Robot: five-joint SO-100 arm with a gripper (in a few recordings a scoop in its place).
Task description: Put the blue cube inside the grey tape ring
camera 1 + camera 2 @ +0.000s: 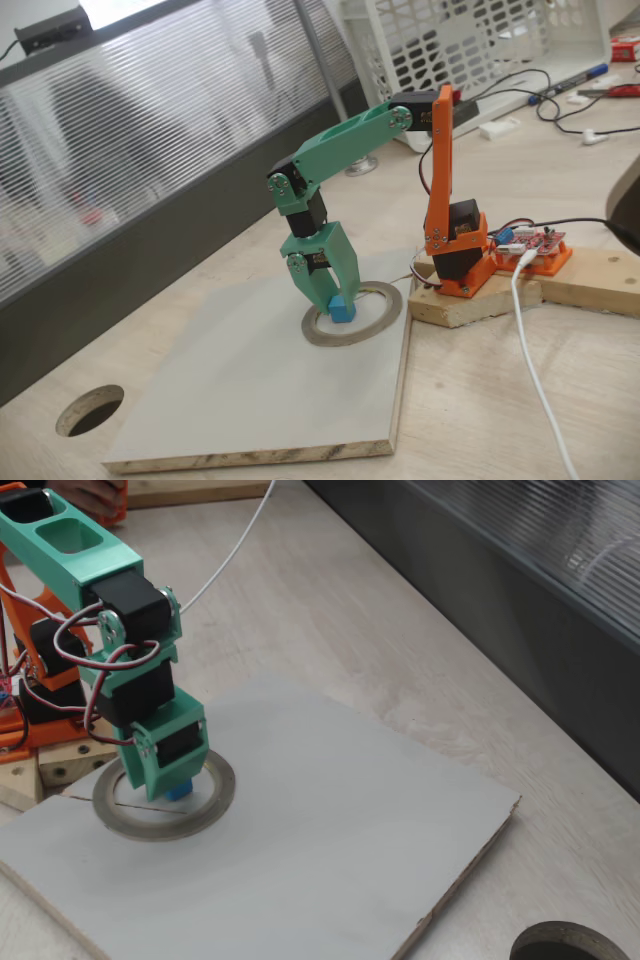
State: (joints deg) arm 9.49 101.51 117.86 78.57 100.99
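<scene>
The blue cube (342,309) looks to me like a light, stiff little block, matte enough not to slip; its flat opposite faces are the obvious place to hold it, and the green gripper (334,300) seems to have it just so, its fingers pinching the cube at the tips. I would not call it fragile, and a short drop should do it no harm, though it might bounce or roll against the rim.

Going from left to right in a fixed view, there is a dark round hole (90,410) in the table, then the pale board (240,390), then the grey tape ring (385,310) lying flat on the board's far corner, just beside the arm's wooden base (470,300).

The cube is a bright sky-blue with plain faces, far smaller than the ring's opening. It sits low within that opening, near the ring's left inner edge; whether it touches the board I cannot tell. In another fixed view the gripper (172,783) hides most of the cube (180,791).
</scene>
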